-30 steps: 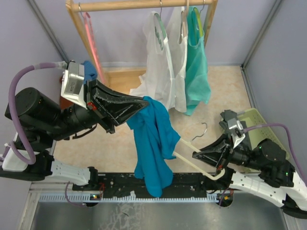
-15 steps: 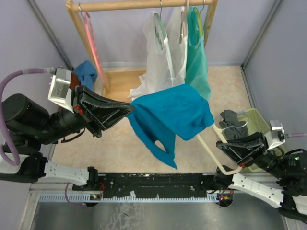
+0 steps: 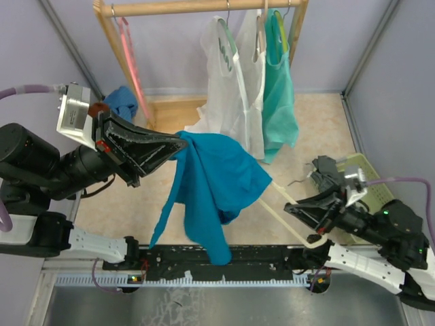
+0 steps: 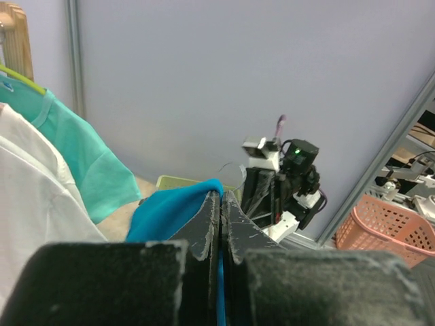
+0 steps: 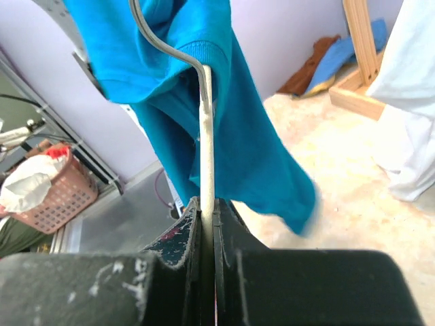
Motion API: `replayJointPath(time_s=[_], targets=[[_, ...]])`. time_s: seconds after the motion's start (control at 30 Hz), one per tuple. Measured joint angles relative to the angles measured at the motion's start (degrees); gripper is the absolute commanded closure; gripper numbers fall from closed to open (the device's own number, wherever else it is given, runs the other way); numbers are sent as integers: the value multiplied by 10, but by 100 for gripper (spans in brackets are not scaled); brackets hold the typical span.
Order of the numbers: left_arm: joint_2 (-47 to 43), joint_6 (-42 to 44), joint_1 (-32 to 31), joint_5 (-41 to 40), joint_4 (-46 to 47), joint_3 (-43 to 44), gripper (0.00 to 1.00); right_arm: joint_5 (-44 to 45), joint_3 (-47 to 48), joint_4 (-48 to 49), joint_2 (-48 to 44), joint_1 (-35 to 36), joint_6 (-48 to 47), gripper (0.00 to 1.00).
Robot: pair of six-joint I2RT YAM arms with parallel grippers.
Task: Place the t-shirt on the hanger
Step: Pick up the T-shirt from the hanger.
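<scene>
The deep teal-blue t-shirt (image 3: 216, 182) hangs in the air over the table's near half, bunched at its top edge where my left gripper (image 3: 182, 141) is shut on it. In the left wrist view a fold of the t-shirt (image 4: 170, 207) sits pinched between the closed jaws of my left gripper (image 4: 223, 193). My right gripper (image 3: 289, 209) is shut on one arm of the cream hanger (image 3: 280, 191), whose other end reaches under the shirt's hem. In the right wrist view the hanger (image 5: 206, 136) rises from my right gripper (image 5: 207, 202) into the t-shirt (image 5: 251, 136), its wire hook curving across the cloth.
A wooden rack (image 3: 109, 41) at the back carries a white garment (image 3: 228, 88), a mint tank top (image 3: 279, 95) and a pink hanger (image 3: 129, 54). A small blue cloth (image 3: 122, 102) lies by its foot. A pale green basket (image 3: 367, 176) stands at right.
The t-shirt, flung out wide to the right half a second ago, has swung back down and hangs lower. My right gripper has moved left with the hanger, toward the shirt. The left gripper shifted slightly.
</scene>
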Motion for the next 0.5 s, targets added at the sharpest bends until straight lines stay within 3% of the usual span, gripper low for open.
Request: replayJointPath(time_s=[0.3, 0.5], targets=[[2, 16, 0, -28, -7, 22, 100, 15, 67, 8, -70, 0, -25, 100], [13, 25, 0, -34, -6, 38, 100, -16, 36, 40, 9, 0, -26, 100]])
